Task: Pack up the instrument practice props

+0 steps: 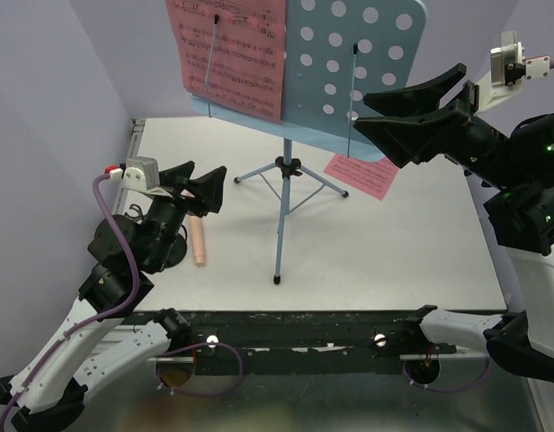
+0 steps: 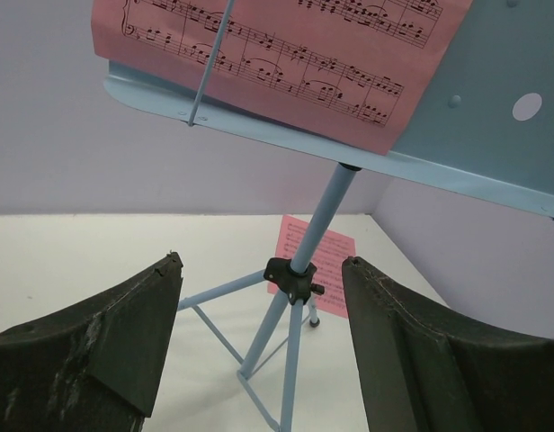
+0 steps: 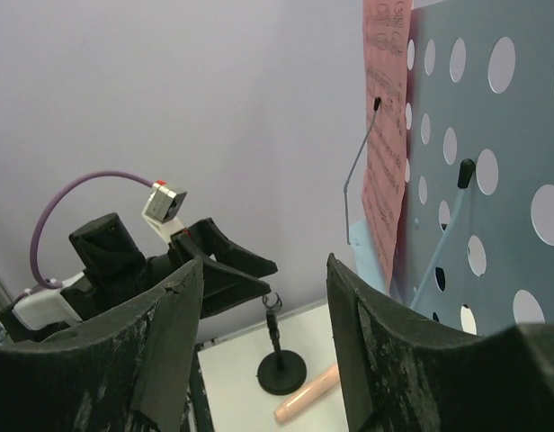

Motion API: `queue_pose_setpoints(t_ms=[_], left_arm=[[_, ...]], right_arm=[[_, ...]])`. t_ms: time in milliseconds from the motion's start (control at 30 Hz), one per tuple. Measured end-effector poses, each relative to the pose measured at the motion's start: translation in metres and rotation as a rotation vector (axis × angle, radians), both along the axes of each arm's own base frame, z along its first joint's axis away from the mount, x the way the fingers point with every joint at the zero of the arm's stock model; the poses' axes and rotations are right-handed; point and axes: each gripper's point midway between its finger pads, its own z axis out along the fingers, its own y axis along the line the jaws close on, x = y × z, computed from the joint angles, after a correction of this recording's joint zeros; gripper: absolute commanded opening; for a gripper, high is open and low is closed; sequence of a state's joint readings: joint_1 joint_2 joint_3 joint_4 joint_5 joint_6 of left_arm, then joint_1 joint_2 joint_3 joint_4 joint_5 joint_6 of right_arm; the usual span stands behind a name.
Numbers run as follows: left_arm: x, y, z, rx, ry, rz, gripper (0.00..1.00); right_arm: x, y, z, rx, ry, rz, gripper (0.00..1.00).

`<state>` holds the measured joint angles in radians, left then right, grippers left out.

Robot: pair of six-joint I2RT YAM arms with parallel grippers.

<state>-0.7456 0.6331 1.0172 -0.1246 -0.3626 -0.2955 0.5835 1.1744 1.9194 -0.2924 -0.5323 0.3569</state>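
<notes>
1. We're logging both claws as empty. The left gripper [image 1: 203, 183] is spread wide with nothing between its jaws, and the right gripper [image 1: 362, 112] is partly open, also with nothing between its jaws.
2. The music stand [image 1: 281, 216] is standing upright on its tripod mid-table [image 1: 421, 252], with its dotted desk [image 1: 371, 49] high at the back.
3. One pink page [image 1: 227, 49] is sitting on the desk's left half, with a thin wire retainer [image 1: 209, 54] lying across it. The second pink page [image 1: 360, 175] is lying flat on the table, back-right of the tripod feet and below the right gripper.
4. The toy microphone [image 1: 198, 245] is lying flat at the left, just beside the black mic stand [image 3: 281, 364]. The mic stand is upright, and the left arm is mostly hiding it in the top view.
5. On the step, we're judging that packing is barely started: all four props are out, and no box or bag is showing.
6. The right gripper is hovering in front of the desk's lower right part, apart from it. The left gripper is pointing at the stand's pole from low on the left, well apart.
7. We're reading this as an approach to the stand, probably to clear the desk first.
8. For the next move, we're expecting the right gripper to be crossing to the left half. There it would be pinching the page's free edge and sliding it out from under the wire without tearing it or tipping the stand.
9. The left gripper could be steadying the pole meanwhile.
</notes>
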Motion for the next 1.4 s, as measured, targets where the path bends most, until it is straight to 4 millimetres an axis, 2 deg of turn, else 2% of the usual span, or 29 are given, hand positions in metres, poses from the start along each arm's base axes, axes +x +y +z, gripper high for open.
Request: queue_pose_setpoints(t_ms=[233,367,533,633,767,867,967,1067,1133,1200,1333,1400], left_arm=[[0.0,0.0,0.0,0.0,0.001,0.0,0.82],[0.001,-0.001,-0.003,0.003,0.004,0.0,0.82],[0.004,-0.004,-0.021,0.028,0.031,0.0,0.82],[0.005,-0.004,-0.032,0.042,0.045,0.0,0.82],[0.002,-0.001,-0.035,0.049,0.041,0.004,0.85],[0.002,0.001,-0.03,0.044,0.025,0.01,0.85],[0.002,0.002,-0.025,0.037,0.014,0.013,0.85],[0.001,0.002,-0.005,0.02,-0.013,0.006,0.85],[-0.002,0.002,0.014,-0.001,-0.041,-0.005,0.85],[-0.006,0.004,0.027,-0.021,-0.067,-0.012,0.85],[-0.011,0.008,0.033,-0.036,-0.084,-0.013,0.85],[-0.013,0.009,0.031,-0.034,-0.082,-0.013,0.85]], right_arm=[[-0.006,-0.006,-0.005,-0.03,-0.019,-0.017,0.66],[-0.017,-0.013,-0.02,-0.058,-0.049,-0.025,0.66],[-0.015,-0.016,-0.078,-0.134,-0.066,-0.051,0.65],[-0.004,-0.012,-0.124,-0.196,-0.053,-0.068,0.66],[0.009,-0.004,-0.178,-0.262,0.004,-0.064,0.64],[0.015,0.003,-0.204,-0.268,0.051,-0.044,0.63],[0.015,0.009,-0.207,-0.262,0.088,-0.014,0.63],[0.011,0.021,-0.19,-0.262,0.085,0.029,0.64],[-0.007,0.042,-0.175,-0.265,0.048,0.085,0.64],[-0.04,0.068,-0.171,-0.282,0.002,0.164,0.65],[-0.117,0.114,-0.188,-0.36,-0.091,0.249,0.65],[-0.14,0.129,-0.203,-0.408,-0.138,0.238,0.66]])
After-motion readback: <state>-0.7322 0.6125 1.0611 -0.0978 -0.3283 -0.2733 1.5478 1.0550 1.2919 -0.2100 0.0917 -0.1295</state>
